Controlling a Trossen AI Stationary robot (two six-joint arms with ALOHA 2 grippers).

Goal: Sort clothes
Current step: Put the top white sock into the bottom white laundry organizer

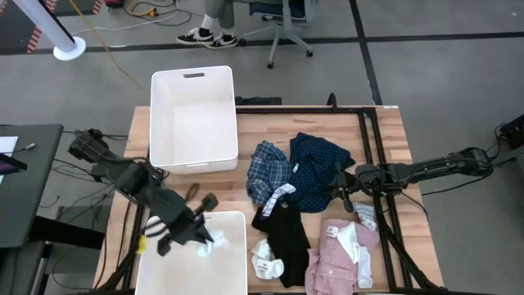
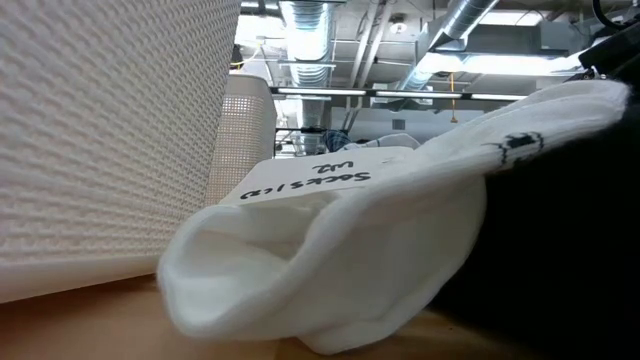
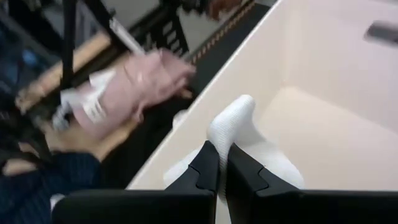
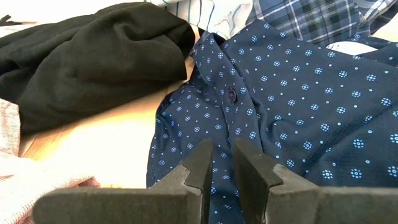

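The left gripper (image 1: 206,238) hangs over the near white bin (image 1: 233,270) at the surface's (image 1: 385,131) front edge, clamped shut on a small white sock (image 3: 233,121) that dangles inside the bin's rim. A second white bin (image 1: 193,119) stands farther back on the wooden surface. To the right, the right gripper (image 1: 342,190) sits low over the navy dotted shirt (image 1: 319,168), its fingers (image 4: 199,168) narrowly parted just above the fabric; whether they pinch the cloth cannot be told. The blue plaid shirt (image 1: 268,168) lies touching the navy one on its left. The black top (image 1: 286,229) lies in front of both, the pink shirt (image 1: 340,254) beside it at the front right. Another pair of white socks (image 1: 266,262) rests at the front edge between the black top and the near bin; one of them (image 2: 330,260) fills the low view, a handwritten tag on it.
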